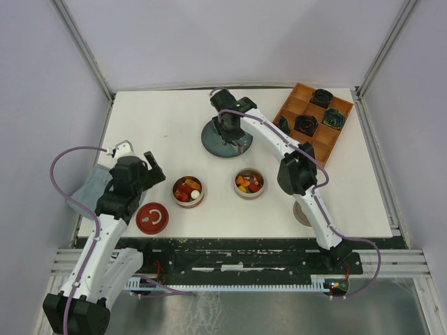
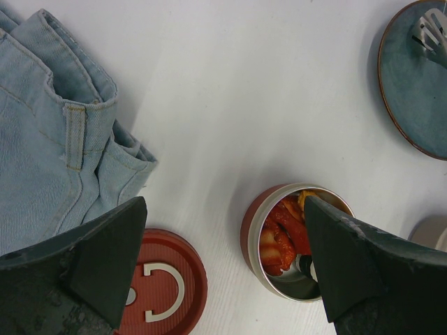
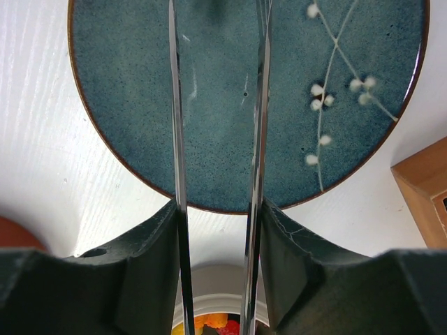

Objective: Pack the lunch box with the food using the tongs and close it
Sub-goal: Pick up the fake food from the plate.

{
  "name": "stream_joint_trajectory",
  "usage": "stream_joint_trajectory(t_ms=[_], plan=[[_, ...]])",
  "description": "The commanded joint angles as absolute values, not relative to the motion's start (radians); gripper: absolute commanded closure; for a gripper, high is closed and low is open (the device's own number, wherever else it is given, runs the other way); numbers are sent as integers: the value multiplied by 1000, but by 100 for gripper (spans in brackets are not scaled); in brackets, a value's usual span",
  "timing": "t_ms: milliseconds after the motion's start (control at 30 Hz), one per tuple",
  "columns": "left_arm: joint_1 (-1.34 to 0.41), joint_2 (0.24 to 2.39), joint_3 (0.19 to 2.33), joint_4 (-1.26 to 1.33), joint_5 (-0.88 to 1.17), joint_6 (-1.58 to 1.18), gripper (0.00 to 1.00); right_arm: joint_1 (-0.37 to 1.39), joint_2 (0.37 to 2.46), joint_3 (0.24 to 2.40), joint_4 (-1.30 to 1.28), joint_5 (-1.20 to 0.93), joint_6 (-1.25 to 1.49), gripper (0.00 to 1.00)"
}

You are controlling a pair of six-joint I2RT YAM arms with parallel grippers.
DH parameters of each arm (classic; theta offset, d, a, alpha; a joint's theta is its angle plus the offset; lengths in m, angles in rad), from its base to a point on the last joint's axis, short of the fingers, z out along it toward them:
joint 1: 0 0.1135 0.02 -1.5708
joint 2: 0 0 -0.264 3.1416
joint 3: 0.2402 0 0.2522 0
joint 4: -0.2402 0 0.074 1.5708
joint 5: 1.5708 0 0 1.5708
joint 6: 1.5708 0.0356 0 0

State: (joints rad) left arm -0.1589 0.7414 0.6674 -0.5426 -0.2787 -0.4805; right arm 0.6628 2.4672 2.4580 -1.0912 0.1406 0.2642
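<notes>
My right gripper (image 3: 218, 209) is shut on the silver tongs (image 3: 178, 139), whose two arms stand slightly apart and reach out over the blue plate (image 3: 223, 77). From above, that gripper (image 1: 228, 130) hangs over the plate (image 1: 213, 143). Two round tins of the lunch box (image 1: 188, 190) (image 1: 249, 183) stand uncovered with orange, red, white and yellow food (image 1: 187, 187) inside. My left gripper (image 2: 223, 209) is open above the table, between the red lid (image 2: 157, 286) and the left tin (image 2: 297, 241). The tong tips (image 2: 429, 31) show over the plate's edge.
Folded blue jeans (image 2: 56, 139) lie at the left edge. An orange divided tray (image 1: 314, 118) holding dark coiled rosettes sits at the back right. A pale round lid (image 1: 302, 213) lies partly under my right arm.
</notes>
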Motion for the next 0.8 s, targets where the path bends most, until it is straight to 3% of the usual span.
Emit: stream_joint_trajectory(t_ms=[0,767], plan=[[-156,736,670,-497,-287,-453,1,659,2473,2497,-1058,165,255,49],[-155,741,670,-496,-283,-453,1,659,2370,2431,-1052,124,268,54]])
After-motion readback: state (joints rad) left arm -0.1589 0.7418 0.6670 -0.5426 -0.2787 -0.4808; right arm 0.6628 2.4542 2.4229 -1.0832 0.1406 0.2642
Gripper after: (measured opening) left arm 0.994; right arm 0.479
